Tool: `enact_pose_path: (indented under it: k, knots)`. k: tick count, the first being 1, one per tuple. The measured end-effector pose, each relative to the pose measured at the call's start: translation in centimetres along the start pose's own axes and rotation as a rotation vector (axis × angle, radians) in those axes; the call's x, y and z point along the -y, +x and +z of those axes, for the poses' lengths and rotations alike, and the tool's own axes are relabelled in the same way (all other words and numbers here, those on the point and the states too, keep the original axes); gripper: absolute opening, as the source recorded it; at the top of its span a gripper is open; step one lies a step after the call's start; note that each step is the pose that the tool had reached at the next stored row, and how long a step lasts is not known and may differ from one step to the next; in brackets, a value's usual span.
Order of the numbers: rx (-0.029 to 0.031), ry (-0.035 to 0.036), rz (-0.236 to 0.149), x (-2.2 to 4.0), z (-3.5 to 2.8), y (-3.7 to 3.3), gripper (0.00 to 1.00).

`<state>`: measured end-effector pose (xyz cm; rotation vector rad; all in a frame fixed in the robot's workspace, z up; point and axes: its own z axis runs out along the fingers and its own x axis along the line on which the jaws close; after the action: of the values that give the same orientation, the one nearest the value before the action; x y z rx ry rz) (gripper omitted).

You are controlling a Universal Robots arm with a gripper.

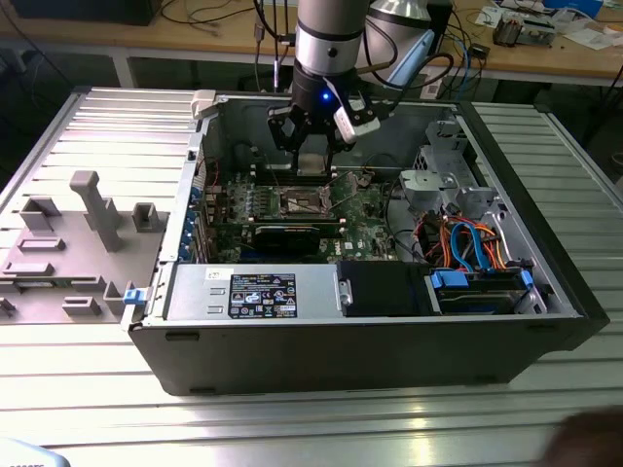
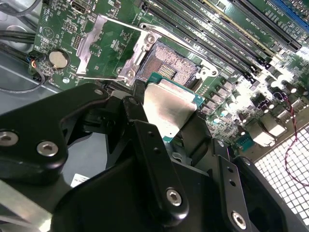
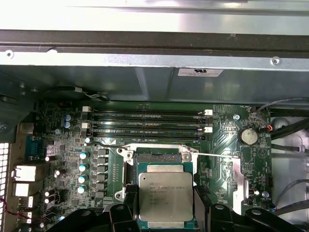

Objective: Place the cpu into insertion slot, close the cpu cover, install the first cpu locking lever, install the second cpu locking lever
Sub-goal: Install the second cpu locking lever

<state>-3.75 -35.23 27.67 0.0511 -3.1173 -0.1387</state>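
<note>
One cpu; one insertion slot

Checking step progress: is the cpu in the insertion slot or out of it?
Out. The gripper holds the cpu by its edges, and the insertion slot shows its dark centre bare.

Ribbed silver-grey metal table, its slats running across the exterior view; a dark computer case lies on its side on the table near the middle, its open face turned upward. On the exterior view's left, just beside the case, a flat grey panel with raised grey block-shaped fittings rests on the slats; a small pale object, cut off at the near corner on that side, cannot be identified.
</note>
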Motion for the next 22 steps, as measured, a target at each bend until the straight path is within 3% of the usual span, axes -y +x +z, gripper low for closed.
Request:
enact_pose_path:
  k: [9, 11, 12, 16, 17, 19, 21, 22]
  knots:
    - [0.0, 0.0, 0.0, 0.02, 0.33, 0.21, 0.55]
    - [-0.0002, 0.003, -0.001, 0.03, 0.4, 0.21, 0.55]
    - [-0.0004, 0.0074, -0.002, 0.03, 0.42, 0.22, 0.55]
    - [-0.0023, 0.0584, -0.003, -0.06, 0.53, 0.21, 0.55]
    - [-0.0026, 0.0665, -0.003, -0.13, 0.6, 0.2, 0.55]
    - [-0.0028, 0.0749, -0.004, -0.3, 0.71, 0.19, 0.55]
    - [-0.0035, 0.0891, -0.004, -0.84, 0.96, 0.18, 0.55]
    - [-0.0035, 0.0927, -0.004, -0.98, 1.1, 0.16, 0.55]
